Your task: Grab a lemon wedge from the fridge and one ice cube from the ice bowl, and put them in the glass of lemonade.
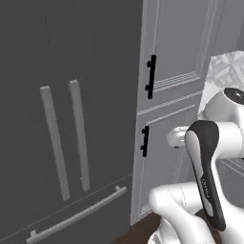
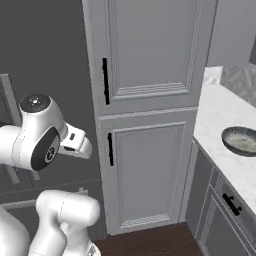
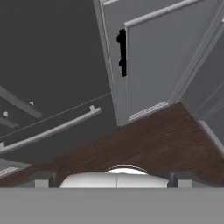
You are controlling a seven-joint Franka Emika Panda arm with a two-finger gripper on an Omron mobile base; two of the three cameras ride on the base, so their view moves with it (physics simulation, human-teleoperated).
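Observation:
The fridge (image 1: 57,71) is a tall dark grey unit on the left, both doors shut, with two light grey bar handles (image 1: 66,138) and a bottom drawer bar (image 1: 76,217). The lemon wedge is hidden. The ice bowl (image 2: 241,140), dark grey with a pale speckled inside, rests on the white counter (image 2: 215,115) at the right. The glass of lemonade is out of view. My gripper (image 3: 113,180) is open, its fingertips (image 3: 41,179) wide apart with nothing between them. It points down at the wooden floor in front of the fridge drawer bar (image 3: 52,129).
A tall grey panelled cabinet (image 2: 150,100) with two black handles (image 1: 150,76) stands between the fridge and the counter. Lower cabinets with a black handle (image 2: 231,204) run under the counter. Dark wood floor (image 3: 153,140) lies in front. My arm's elbow (image 1: 205,162) is folded close to the cabinet.

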